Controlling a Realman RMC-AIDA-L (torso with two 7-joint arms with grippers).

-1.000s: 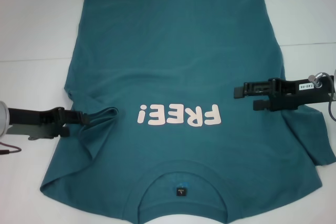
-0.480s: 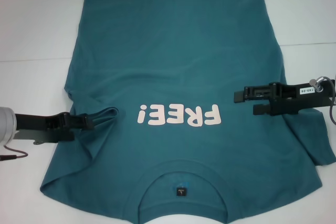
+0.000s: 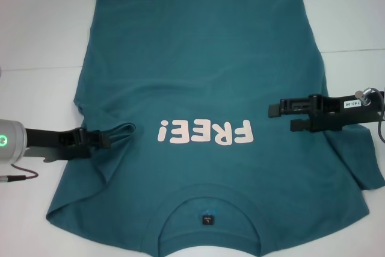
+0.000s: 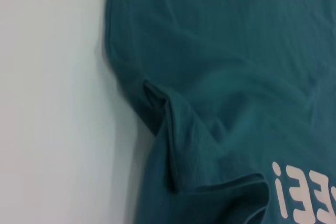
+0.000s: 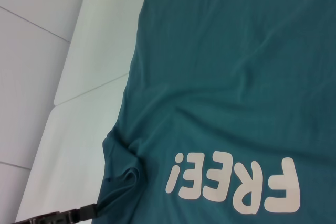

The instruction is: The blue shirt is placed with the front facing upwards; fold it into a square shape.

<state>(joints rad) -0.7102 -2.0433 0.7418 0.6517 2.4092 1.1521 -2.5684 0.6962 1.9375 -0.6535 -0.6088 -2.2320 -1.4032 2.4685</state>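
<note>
- The left claw is seen at the shirt's left side in the head view, its fingers part open at the folded-in left sleeve of the blue shirt.
- The folded-in sleeve is drawn inward over the shirt body into a raised loop just beside the "FREE!" lettering; the same fold is shown close up in the left wrist view, with creases running away from it.
- The right claw is held above the shirt's right side, beside the end of the lettering; its two fingers are parted and nothing is held between them.
- The blue shirt is spread front-up on the white worktop, collar toward the robot and hem at the far edge.
- A small dark neck label is seen inside the collar.
- The right sleeve is left lying flat, out past the right arm.
- In the right wrist view the lettering and the tip of the left claw are visible.
</note>
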